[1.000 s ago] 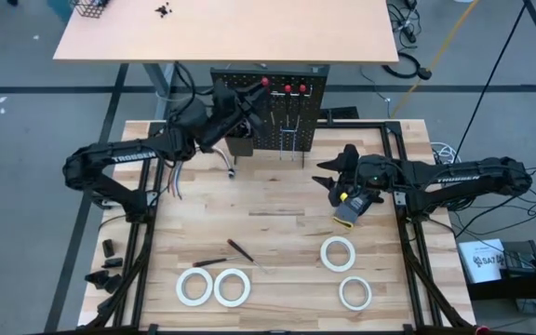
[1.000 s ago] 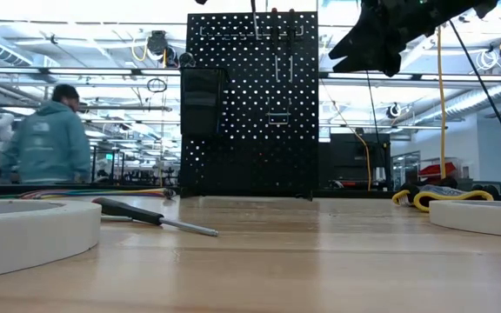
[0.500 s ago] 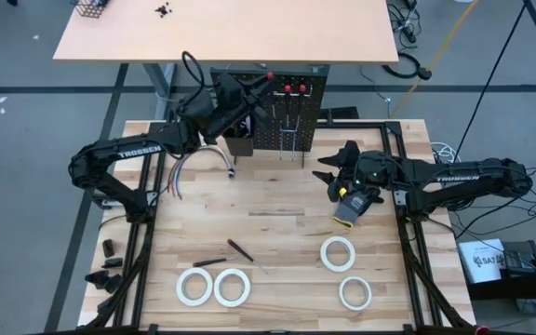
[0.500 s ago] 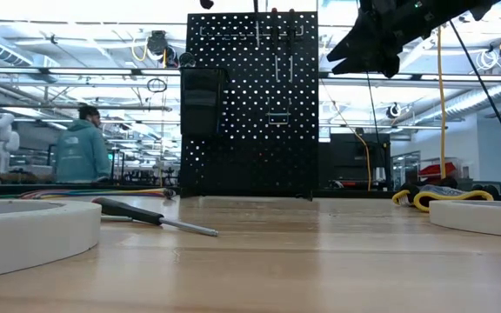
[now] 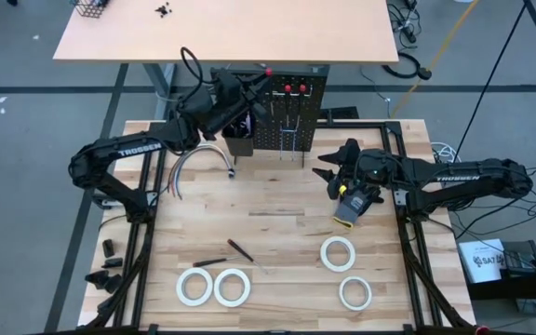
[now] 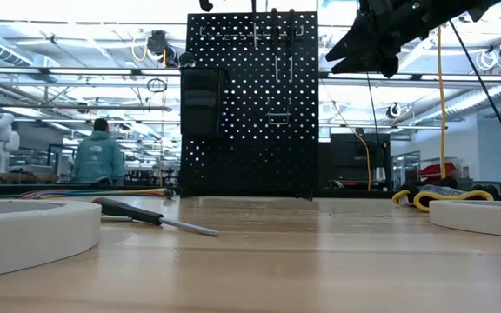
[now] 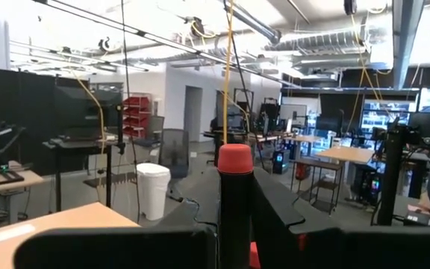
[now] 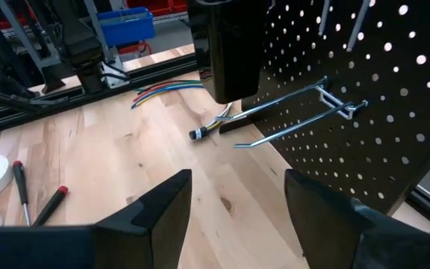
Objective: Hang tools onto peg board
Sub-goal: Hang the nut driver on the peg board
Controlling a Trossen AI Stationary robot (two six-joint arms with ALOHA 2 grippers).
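Observation:
The peg board (image 5: 277,112) stands upright at the table's far edge, with two red-capped tools (image 5: 293,89) hanging on it. My left gripper (image 5: 243,91) is up at the board's top left, shut on a black-handled screwdriver with a red end cap (image 7: 235,159). My right gripper (image 8: 237,217) hovers open to the right of the board, holding nothing. Two screwdrivers (image 5: 226,255) lie flat on the near table. Several white tape rolls (image 5: 214,287) lie flat near the front edge. My left gripper pinches the screwdriver's black handle (image 7: 234,205) between its two fingers. The handle stands upright across the fingers, and its red cap (image 5: 268,72) sticks out above the fingertips. The fingers come about level from the table's left, high above the table. The shaft hangs down below the gripper.
A black-and-yellow flat object (image 5: 347,210) lies under my right arm. A cable bundle (image 5: 194,158) curves left of the board, below a black bin (image 8: 226,45) and wire hooks (image 8: 297,112). A person (image 6: 98,156) walks in the room behind.
My left gripper has carried the screwdriver a little toward the table's far edge, up to the peg board's top. The person in the background has walked rightward.

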